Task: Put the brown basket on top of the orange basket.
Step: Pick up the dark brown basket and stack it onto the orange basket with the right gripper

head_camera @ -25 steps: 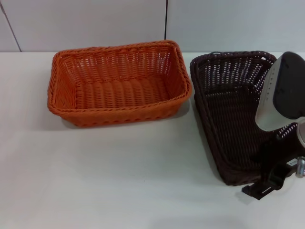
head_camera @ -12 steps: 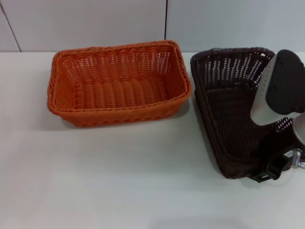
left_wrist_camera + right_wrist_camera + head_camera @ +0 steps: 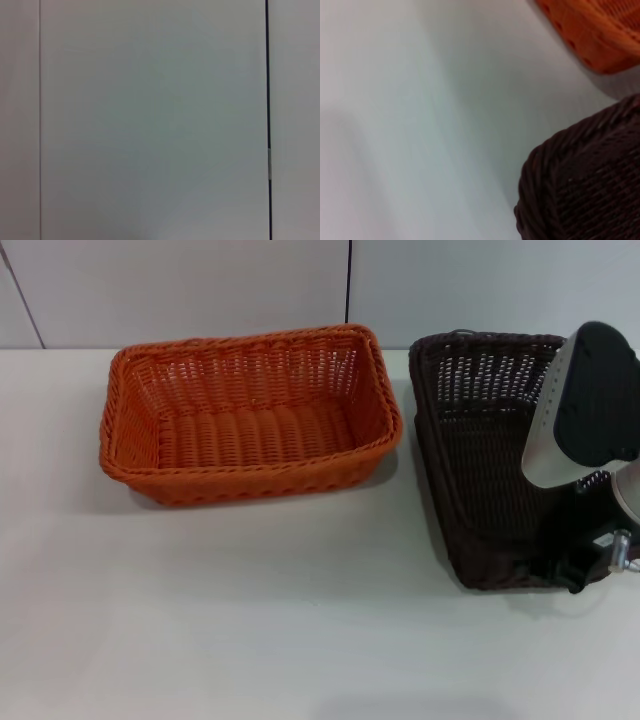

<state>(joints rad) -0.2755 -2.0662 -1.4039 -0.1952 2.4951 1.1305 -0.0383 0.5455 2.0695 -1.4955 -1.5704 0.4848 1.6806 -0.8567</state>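
Right gripper [image 3: 560, 570] at brown basket [image 3: 480, 470] beside orange basket [image 3: 250, 410]; no writing readable

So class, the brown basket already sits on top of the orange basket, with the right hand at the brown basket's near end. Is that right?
Not quite. The head view shows the brown basket beside the orange basket, on the table, not on top of it. The right hand is indeed at its near end.

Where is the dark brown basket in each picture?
Head view: the brown basket sits at the right, partly behind the right gripper.
Left wrist view: not in it.
Right wrist view: its corner fills the lower right.
Shared landmark: the orange basket.
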